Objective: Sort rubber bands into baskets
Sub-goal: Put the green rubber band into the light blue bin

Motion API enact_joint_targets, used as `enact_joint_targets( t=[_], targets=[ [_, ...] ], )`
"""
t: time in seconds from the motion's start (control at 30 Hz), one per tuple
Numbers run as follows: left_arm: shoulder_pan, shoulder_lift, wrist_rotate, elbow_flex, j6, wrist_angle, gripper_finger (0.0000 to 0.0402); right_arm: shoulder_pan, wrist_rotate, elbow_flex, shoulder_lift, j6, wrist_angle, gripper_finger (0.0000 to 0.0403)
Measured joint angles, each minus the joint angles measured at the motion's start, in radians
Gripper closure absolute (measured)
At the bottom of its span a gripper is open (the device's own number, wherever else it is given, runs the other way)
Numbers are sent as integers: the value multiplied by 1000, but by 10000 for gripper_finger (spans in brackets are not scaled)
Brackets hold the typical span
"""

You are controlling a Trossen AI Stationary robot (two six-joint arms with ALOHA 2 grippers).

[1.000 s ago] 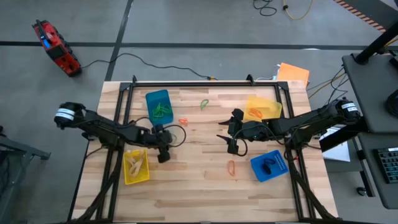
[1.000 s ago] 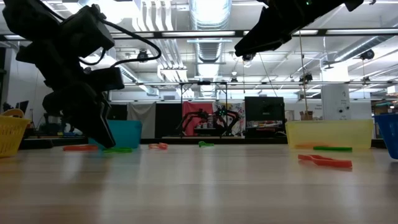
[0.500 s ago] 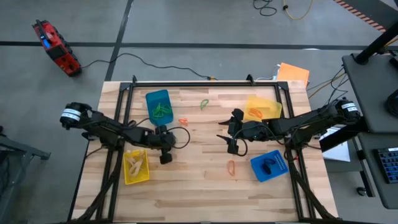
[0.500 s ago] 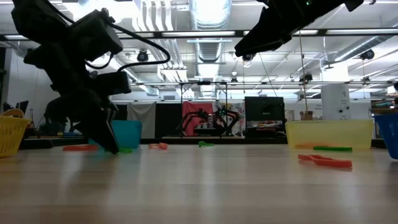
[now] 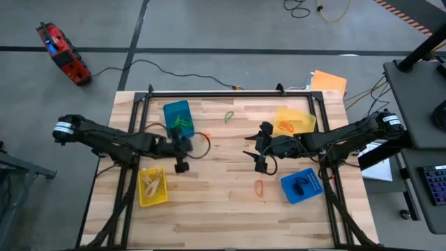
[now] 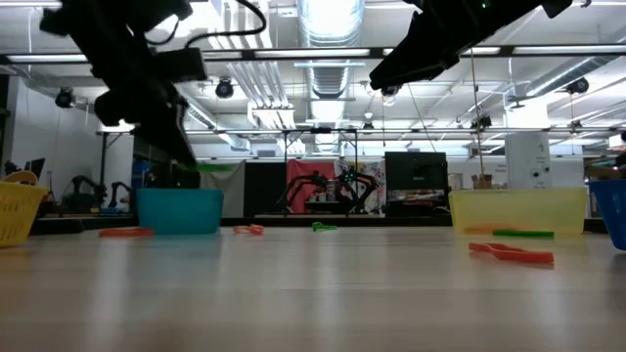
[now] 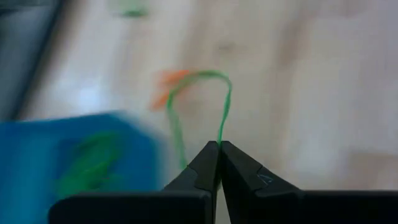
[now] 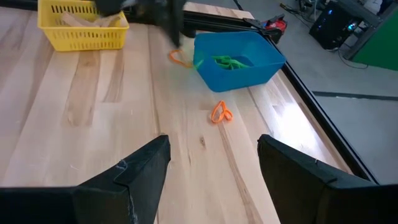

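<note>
A green rubber band [image 7: 222, 102] hangs as a thin loop from the tips of the left gripper [image 7: 219, 149], whose fingers are pinched tight together on it, raised above the table [image 5: 223, 202] just beside the blue basket [image 5: 178, 117] near the table's far left side. That basket already holds a tangle of green bands [image 8: 230, 61], and an orange band [image 8: 220, 113] lies on the wood close to it. A yellow basket [image 5: 152, 187] with pale tan bands [image 5: 151, 185] in it sits near the left front edge. Another green band [image 5: 228, 116] lies loose toward the far middle of the table, and an orange one [image 5: 259, 187] lies right of centre, next to a second blue basket [image 5: 302, 185] that has something dark inside. A second yellow basket [image 5: 293, 121] sits at the far right with orange in it. The right gripper [image 5: 256, 149] hangs over the middle of the table with its fingers [image 8: 134, 177] spread wide, holding nothing. An orange sheet [image 5: 328, 82] lies beyond the table's far right corner.
</note>
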Motion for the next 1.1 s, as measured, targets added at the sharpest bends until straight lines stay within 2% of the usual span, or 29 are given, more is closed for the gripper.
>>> enact_joint_targets(
  t=[0.13,0.27,0.37,0.57,0.7,0.83,1.1],
  targets=[
    [52,-75,-147,73,9,-197,402,0,0,0,0,-4,5,165],
    [170,-144,-154,97,47,-258,402,0,0,0,0,-5,6,165],
    [309,-181,-67,101,67,-248,402,0,0,0,0,-6,6,165],
    [594,-201,230,62,156,-133,401,0,0,0,0,-6,6,165],
    [729,-174,345,58,163,-127,401,0,0,0,0,0,6,165],
    [782,-134,417,58,172,-122,401,0,0,0,0,2,6,165],
    [783,-44,399,57,130,-93,389,0,0,0,0,3,6,165]
  ],
)
